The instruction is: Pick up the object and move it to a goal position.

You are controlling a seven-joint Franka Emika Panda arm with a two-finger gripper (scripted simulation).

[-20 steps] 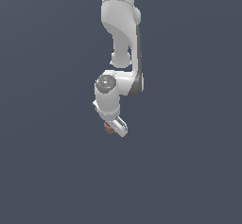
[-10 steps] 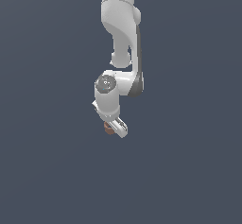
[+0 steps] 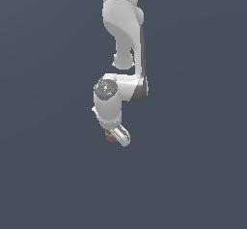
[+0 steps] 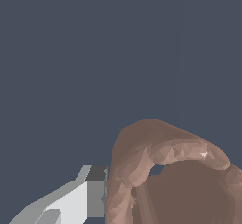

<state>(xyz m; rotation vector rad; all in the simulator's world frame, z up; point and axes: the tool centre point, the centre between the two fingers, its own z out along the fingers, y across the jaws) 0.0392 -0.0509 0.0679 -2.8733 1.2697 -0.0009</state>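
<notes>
The object (image 3: 109, 135) is a small reddish-brown hollow cylinder. In the exterior view it sits at the tip of my white gripper (image 3: 116, 137), at the lower end of the arm, mostly hidden by the hand. In the wrist view the object (image 4: 165, 171) is very close and fills the lower part, with its open rim and hollow showing. One grey-tipped finger (image 4: 94, 194) presses against its side. The other finger is hidden behind it. The gripper is shut on the object.
The white arm (image 3: 123, 35) comes down from the top of the exterior view. Around it is only a plain dark blue-grey background (image 3: 193, 175), with no other objects or edges in view.
</notes>
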